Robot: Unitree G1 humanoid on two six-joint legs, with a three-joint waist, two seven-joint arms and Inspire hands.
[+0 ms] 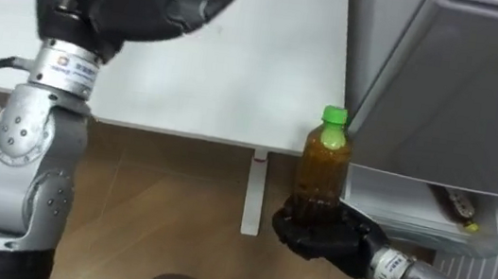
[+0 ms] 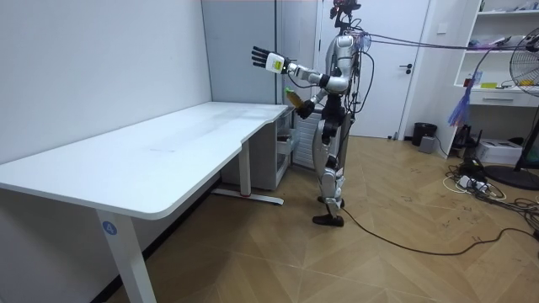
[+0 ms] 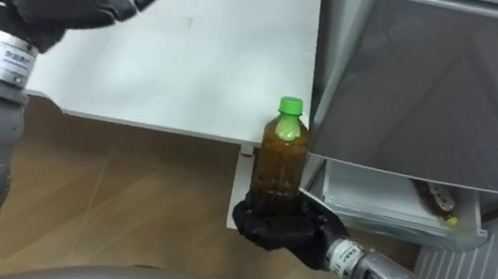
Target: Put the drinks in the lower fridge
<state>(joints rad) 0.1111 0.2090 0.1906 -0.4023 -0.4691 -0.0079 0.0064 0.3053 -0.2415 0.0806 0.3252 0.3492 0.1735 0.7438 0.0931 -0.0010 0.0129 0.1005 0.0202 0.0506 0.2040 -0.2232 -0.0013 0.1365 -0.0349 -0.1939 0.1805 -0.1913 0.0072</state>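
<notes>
A brown drink bottle [image 1: 324, 168] with a green cap stands upright in my right hand [image 1: 319, 232], whose fingers are curled round its base. It hangs over the wooden floor, just left of the grey fridge [image 1: 466, 80]. The fridge's lower white drawer [image 1: 402, 214] is pulled out, and another bottle [image 1: 458, 208] with a yellow cap lies in it. My left hand [image 1: 141, 7] is raised over the white table with its fingers stretched out and holds nothing. In the room view I stand at the table's far end with the bottle [image 2: 290, 97] held out toward the fridge [image 2: 240, 50].
The white table [image 1: 238, 72] spreads to the fridge's left, with its white leg [image 1: 255, 193] close to the bottle. In the room view a fan [image 2: 526, 76], shelves and a door [image 2: 383, 59] stand behind me across open wooden floor.
</notes>
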